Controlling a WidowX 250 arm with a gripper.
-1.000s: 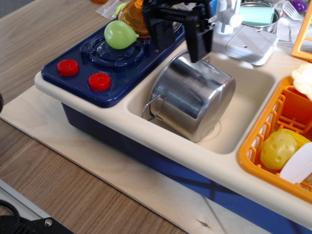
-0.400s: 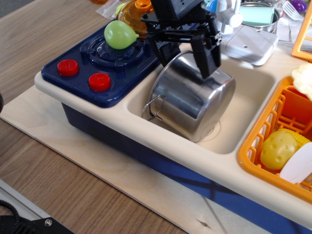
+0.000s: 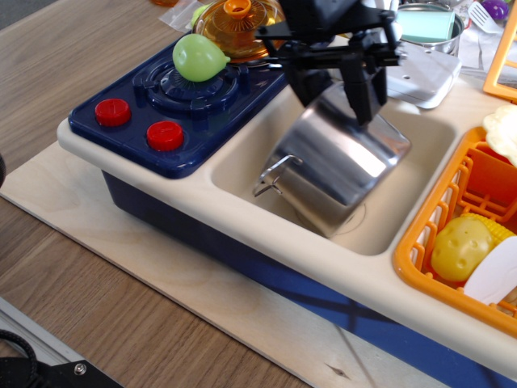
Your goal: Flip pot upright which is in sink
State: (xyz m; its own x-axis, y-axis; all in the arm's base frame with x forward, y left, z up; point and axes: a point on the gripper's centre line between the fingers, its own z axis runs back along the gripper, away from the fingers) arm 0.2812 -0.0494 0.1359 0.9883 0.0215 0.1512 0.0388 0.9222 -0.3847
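The shiny steel pot [image 3: 339,166] lies tilted in the cream sink [image 3: 242,162]. Its flat bottom faces up and right, its mouth faces down and left, and a wire loop handle [image 3: 273,174] sticks out at its lower left. My black gripper [image 3: 334,93] comes down from above onto the pot's raised bottom edge. One finger [image 3: 304,84] is at the side wall and the other finger [image 3: 363,95] is over the flat bottom, so the jaws look closed on that edge. The pot's lower rim rests near the sink floor.
A blue stove [image 3: 178,97] with a green toy [image 3: 198,56] and an orange lid [image 3: 234,24] is left of the sink. An orange dish rack [image 3: 440,218] with a yellow toy [image 3: 460,246] is at the right. A grey faucet block [image 3: 420,73] and a small steel pot [image 3: 428,24] stand behind.
My gripper has come down and to the right onto the pot's raised edge and its fingers have narrowed. The pot has shifted right, away from the sink's left wall, and tilted further.
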